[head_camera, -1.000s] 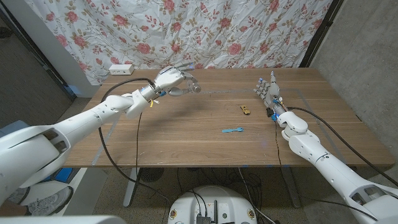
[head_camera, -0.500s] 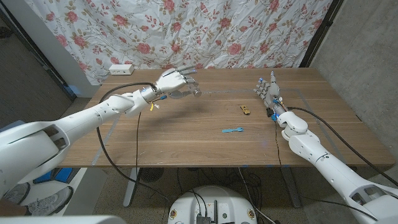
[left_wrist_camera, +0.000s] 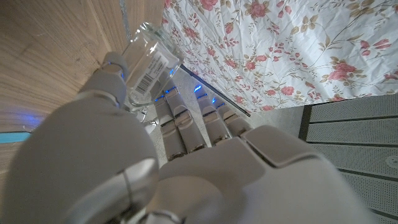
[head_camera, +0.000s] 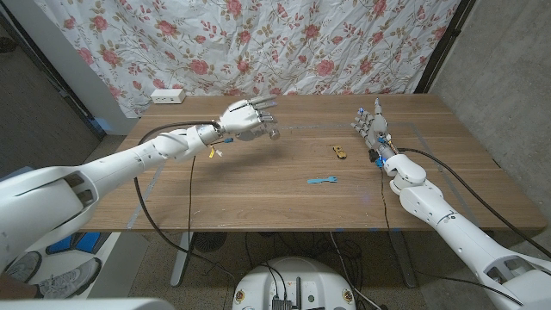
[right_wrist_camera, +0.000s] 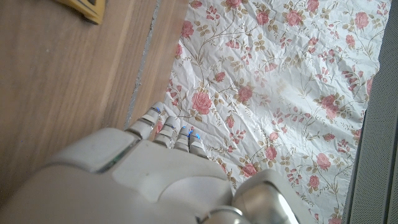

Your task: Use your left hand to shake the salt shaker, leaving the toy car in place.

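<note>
The clear salt shaker (head_camera: 272,132) sits upper centre of the head view, above the tabletop (head_camera: 258,185), pinched in the left hand's (head_camera: 242,118) fingers (left_wrist_camera: 186,121). The yellow toy car (head_camera: 339,152) lies right of centre. Farther right, the right hand (head_camera: 371,125) stands with fingers straight, close together, holding nothing.

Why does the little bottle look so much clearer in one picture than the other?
Head view: the salt shaker is small, see-through glass in the left hand, faint against the table. Left wrist view: it sits close, barcode label readable.
</note>
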### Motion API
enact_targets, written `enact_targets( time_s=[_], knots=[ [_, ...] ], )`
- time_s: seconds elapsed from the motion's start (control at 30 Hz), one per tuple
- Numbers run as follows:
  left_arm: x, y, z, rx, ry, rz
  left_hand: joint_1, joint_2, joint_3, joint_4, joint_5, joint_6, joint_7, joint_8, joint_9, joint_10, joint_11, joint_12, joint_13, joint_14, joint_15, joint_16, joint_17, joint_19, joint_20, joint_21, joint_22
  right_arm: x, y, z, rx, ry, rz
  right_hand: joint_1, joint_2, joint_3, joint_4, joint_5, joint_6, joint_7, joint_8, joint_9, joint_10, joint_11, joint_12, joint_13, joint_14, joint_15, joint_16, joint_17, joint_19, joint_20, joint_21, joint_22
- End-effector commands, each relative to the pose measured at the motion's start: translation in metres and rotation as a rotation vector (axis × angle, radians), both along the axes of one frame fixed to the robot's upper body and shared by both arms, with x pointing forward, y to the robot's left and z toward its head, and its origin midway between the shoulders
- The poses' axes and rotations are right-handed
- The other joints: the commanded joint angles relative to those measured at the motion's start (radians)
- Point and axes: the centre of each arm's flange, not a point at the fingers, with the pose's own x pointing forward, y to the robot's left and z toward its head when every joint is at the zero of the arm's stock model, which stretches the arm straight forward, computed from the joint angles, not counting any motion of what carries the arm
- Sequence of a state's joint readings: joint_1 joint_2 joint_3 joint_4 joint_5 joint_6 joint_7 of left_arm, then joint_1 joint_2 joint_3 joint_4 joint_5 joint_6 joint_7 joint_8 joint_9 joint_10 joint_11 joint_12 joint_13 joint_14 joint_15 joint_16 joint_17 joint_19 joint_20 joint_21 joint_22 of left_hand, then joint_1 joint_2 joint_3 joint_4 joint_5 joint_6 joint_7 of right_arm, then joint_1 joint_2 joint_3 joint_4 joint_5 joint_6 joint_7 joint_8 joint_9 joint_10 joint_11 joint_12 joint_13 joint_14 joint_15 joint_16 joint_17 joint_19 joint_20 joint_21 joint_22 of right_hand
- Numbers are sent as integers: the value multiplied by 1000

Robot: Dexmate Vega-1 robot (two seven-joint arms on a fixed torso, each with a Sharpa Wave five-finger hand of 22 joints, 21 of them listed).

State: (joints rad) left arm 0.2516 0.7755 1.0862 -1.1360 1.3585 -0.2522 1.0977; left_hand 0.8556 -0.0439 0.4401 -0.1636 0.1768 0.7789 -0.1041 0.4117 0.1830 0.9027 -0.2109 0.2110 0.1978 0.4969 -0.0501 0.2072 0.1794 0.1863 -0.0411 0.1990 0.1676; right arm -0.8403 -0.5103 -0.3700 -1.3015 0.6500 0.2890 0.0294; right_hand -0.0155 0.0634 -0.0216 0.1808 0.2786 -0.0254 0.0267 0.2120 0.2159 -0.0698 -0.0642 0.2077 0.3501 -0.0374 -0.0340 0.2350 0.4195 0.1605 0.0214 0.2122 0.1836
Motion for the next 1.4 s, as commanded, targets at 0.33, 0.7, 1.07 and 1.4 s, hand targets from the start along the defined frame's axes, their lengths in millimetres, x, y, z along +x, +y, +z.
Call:
enact_targets(
  time_s=[0.33, 0.7, 1.07, 1.4],
  knots=[
    [3, -2, -16, 116, -157, 68, 28, 39, -3, -3, 6, 64, -69, 6, 21, 30, -15, 0, 2, 9, -161, -2, 2, 7, -7, -8, 3, 0, 0, 0, 0, 0, 0, -3, 97, -1, 5, 7, -1, 9, 6, 4, -5, 0, 7, 4, -7, -35, 4, 5, 6, 2, 6, 5],
    [6, 2, -26, 165, -189, 98, 33, 43, -5, -5, 7, 62, -74, 3, 22, 27, -15, -2, 2, 8, -162, -4, 2, 3, -6, -10, 3, 0, 0, 0, 0, 0, 0, -3, 97, -1, 6, 7, -1, 7, 6, 4, -5, -1, 7, 4, -6, -36, 4, 5, 7, 1, 6, 5],
    [7, 3, -35, 177, -196, 106, 37, 48, -8, -5, 7, 65, -80, 1, 23, 27, -16, -4, 3, 7, -161, -6, 2, 3, -5, -10, 3, 0, 0, 0, 0, 0, 0, -3, 97, -1, 6, 7, 0, 7, 6, 4, -6, -1, 7, 4, -6, -35, 4, 5, 7, 1, 6, 5],
    [2, -1, -47, 195, -182, 87, 41, 51, -11, -6, 8, 67, -86, 0, 23, 27, -16, -4, 3, 5, -162, -7, 2, 2, -6, -10, 3, 0, 0, 0, 0, 0, 0, -3, 97, -1, 6, 7, -1, 8, 6, 4, -5, -1, 7, 4, -5, -34, 4, 5, 7, 1, 6, 5]
  ],
)
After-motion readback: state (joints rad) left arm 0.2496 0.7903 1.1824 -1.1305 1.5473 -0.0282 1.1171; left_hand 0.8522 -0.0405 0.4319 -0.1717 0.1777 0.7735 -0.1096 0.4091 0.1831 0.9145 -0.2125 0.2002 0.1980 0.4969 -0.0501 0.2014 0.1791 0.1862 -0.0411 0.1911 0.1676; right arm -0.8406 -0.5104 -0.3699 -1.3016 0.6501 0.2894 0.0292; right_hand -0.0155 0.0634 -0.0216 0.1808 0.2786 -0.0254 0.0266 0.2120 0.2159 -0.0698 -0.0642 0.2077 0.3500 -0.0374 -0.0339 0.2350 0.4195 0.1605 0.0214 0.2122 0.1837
